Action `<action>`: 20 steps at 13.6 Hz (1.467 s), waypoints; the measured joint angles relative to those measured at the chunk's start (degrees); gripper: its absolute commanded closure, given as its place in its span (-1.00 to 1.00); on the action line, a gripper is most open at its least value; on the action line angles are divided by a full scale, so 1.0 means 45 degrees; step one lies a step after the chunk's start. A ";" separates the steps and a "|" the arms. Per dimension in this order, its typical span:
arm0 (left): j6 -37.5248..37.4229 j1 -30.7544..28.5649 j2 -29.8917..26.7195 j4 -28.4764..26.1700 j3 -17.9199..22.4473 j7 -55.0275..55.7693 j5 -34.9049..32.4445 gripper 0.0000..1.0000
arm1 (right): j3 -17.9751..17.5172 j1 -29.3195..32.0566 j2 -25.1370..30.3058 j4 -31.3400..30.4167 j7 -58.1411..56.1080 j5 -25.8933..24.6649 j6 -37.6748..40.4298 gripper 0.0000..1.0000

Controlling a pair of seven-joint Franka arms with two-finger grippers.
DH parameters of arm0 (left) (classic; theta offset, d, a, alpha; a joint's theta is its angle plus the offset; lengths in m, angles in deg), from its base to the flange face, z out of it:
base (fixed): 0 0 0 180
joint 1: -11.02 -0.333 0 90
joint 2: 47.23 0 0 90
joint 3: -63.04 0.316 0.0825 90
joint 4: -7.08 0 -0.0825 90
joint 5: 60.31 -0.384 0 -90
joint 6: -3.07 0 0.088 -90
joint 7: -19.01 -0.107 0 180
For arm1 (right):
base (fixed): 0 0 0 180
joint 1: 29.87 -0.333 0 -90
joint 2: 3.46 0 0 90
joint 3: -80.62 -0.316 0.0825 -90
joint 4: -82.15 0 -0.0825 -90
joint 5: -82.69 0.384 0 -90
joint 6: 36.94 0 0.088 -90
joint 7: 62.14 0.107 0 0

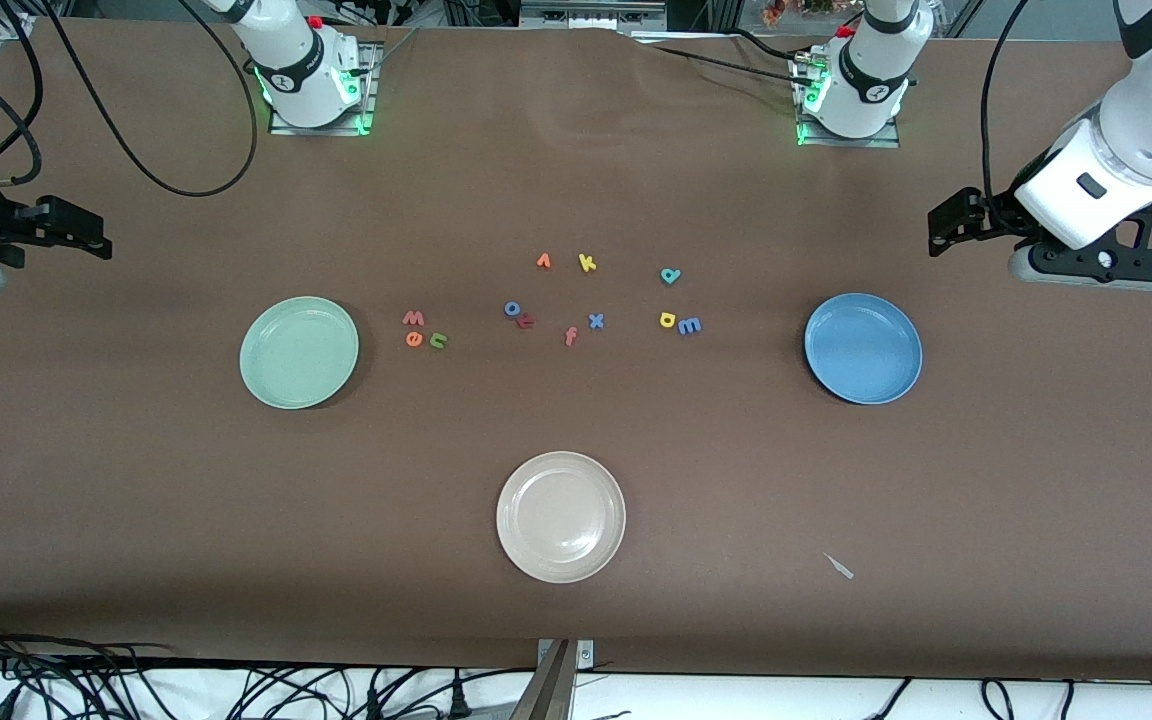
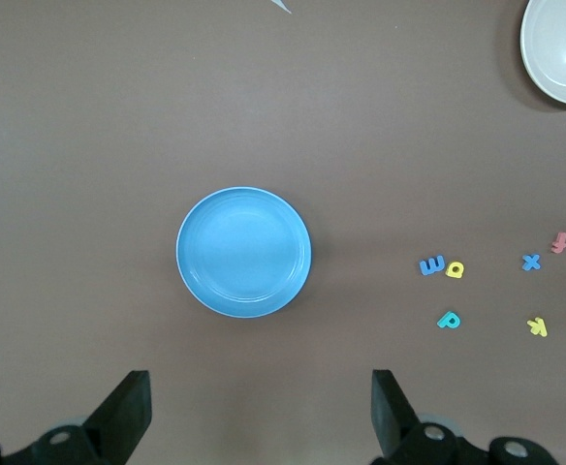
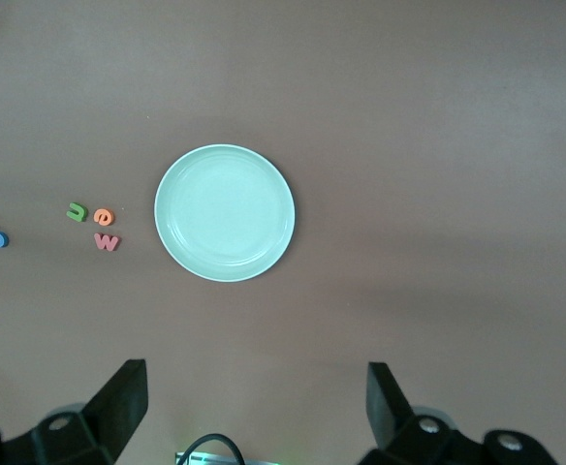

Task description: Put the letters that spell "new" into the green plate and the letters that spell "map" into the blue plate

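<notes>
At the right arm's end of the table the right gripper hangs in the air with its jaws spread wide and empty, its wrist camera looking straight down on the green plate. Just beside that plate, toward the middle of the table, lie the three letters for "new": the red-pink w, with the orange e and the green n a little nearer the front camera, the three nearly touching one another. None is in the plate yet. So the right arm is the nearer one for this cluster, which lies past the plate from its jaws, toward the table's centre. In the middle sit the spare letters, among them the blue o, the pink f and the yellow k, and the cream-white plate lies nearest the front camera. Toward the left arm's end come the letters for "map": the teal letter, then the yellow letter touching the blue m, the pair lying side by side along the table's length. The blue plate is near them and bare. The left gripper hangs with jaws likewise apart and empty, the nearer arm for this group.
</notes>
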 measured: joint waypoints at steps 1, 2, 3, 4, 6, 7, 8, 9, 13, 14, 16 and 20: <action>0.0000 0.0000 0.0000 0.0000 0.0000 0.0000 0.0000 -1.00 | -0.0001 -0.0001 -0.0066 -0.0001 0.0000 0.0066 0.0004 -1.00; 0.0000 0.0000 0.0000 0.0000 0.0000 0.0000 0.0000 -1.00 | 0.0000 0.0000 -0.0120 -0.0002 0.0000 0.0089 0.0018 -1.00; 0.0000 0.0000 0.0000 0.0000 0.0000 0.0000 0.0000 -1.00 | 0.0000 -0.0002 -0.0158 -0.0002 0.0000 0.0101 0.0030 -1.00; 0.0000 0.0000 0.0000 0.0000 0.0000 0.0000 0.0000 -1.00 | -0.0002 -0.0008 -0.0176 -0.0002 0.0000 0.0109 0.0040 -1.00; 0.0000 0.0000 0.0000 0.0000 0.0000 0.0000 0.0000 -1.00 | -0.0009 -0.0086 -0.0182 -0.0003 0.0000 0.0116 0.0310 -1.00; 0.0000 0.0000 0.0000 0.0000 0.0000 0.0000 0.0000 -1.00 | -0.0010 -0.0146 -0.0182 -0.0003 0.0000 0.0116 0.0513 -1.00; 0.0000 0.0000 0.0000 0.0000 0.0000 0.0000 0.0000 -1.00 | -0.0013 -0.0193 -0.0183 -0.0003 0.0000 0.0117 0.0629 -1.00; 0.0000 0.0000 0.0000 0.0000 0.0000 -0.0001 0.0000 -1.00 | -0.0013 -0.0222 -0.0183 -0.0003 0.0000 0.0117 0.0715 -1.00; 0.0000 0.0000 0.0000 0.0000 0.0000 -0.0001 0.0000 -1.00 | -0.0011 -0.0231 -0.0184 -0.0003 0.0000 0.0117 0.0818 -1.00; 0.0000 0.0000 0.0000 0.0000 0.0000 -0.0001 0.0000 -1.00 | -0.0010 -0.0231 -0.0186 -0.0003 0.0000 0.0117 0.0829 -1.00; 0.0000 0.0000 0.0000 0.0000 0.0000 -0.0006 0.0000 -1.00 | -0.0009 -0.0231 -0.0191 -0.0003 0.0000 0.0117 0.0837 -1.00; 0.0000 0.0010 0.0000 0.0000 0.0000 -0.0006 0.0000 -1.00 | -0.0009 -0.0230 -0.0203 -0.0008 0.0000 0.0117 0.0929 -1.00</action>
